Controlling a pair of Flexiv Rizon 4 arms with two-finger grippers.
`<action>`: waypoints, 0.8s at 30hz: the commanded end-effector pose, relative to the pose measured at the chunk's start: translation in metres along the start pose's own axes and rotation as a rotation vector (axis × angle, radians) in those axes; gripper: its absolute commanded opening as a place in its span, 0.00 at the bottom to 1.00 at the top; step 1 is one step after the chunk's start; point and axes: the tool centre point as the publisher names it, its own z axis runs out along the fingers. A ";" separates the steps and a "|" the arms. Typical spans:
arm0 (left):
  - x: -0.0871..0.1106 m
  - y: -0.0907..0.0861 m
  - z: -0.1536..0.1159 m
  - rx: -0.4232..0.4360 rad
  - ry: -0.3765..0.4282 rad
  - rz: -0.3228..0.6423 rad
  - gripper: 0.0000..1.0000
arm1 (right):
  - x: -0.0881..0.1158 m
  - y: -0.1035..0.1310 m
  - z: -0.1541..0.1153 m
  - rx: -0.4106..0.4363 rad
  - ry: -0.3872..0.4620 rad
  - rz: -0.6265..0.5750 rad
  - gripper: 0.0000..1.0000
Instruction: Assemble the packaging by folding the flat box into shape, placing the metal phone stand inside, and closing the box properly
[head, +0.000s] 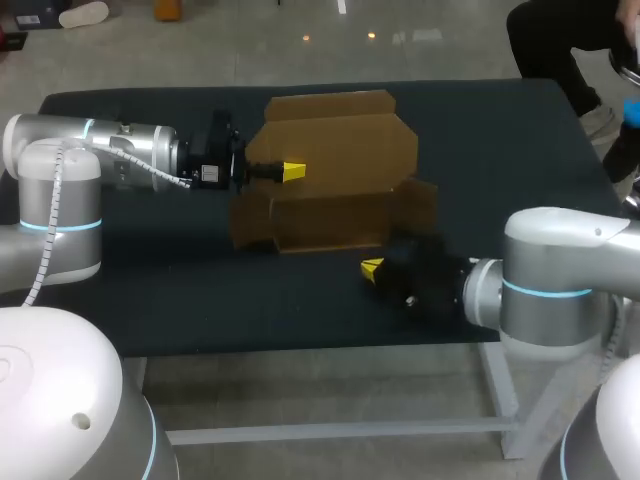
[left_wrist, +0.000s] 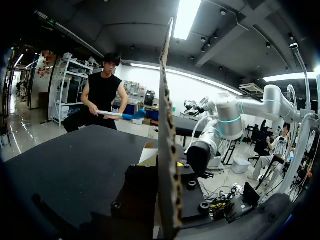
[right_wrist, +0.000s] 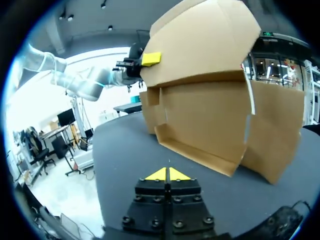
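Brown cardboard box (head: 340, 150): left tool (head: 288, 172), clamped on its panel, should fold slowly; right tool (right_wrist: 167, 174), closed empty, could brace it.

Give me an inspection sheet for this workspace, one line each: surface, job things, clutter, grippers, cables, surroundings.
Surface: dark table.
Job's things: cardboard box part-folded, flaps standing open; phone stand not seen.
Clutter: nothing seen.
Grippers: left gripper shut on the box's raised panel; right gripper shut, empty, low in front of the box.
Cables: white coiled cable along the left arm.
Surroundings: nothing seen reaching over the table.
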 end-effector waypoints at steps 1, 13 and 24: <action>-0.001 0.003 0.001 0.000 0.002 0.000 0.00 | -0.003 -0.001 -0.030 0.024 0.082 -0.011 0.00; -0.001 0.003 0.001 0.000 0.002 0.000 0.00 | -0.018 -0.016 -0.067 0.053 0.105 -0.024 0.00; -0.001 0.003 0.001 0.000 0.002 0.000 0.00 | -0.039 -0.025 -0.097 0.047 0.091 -0.016 0.00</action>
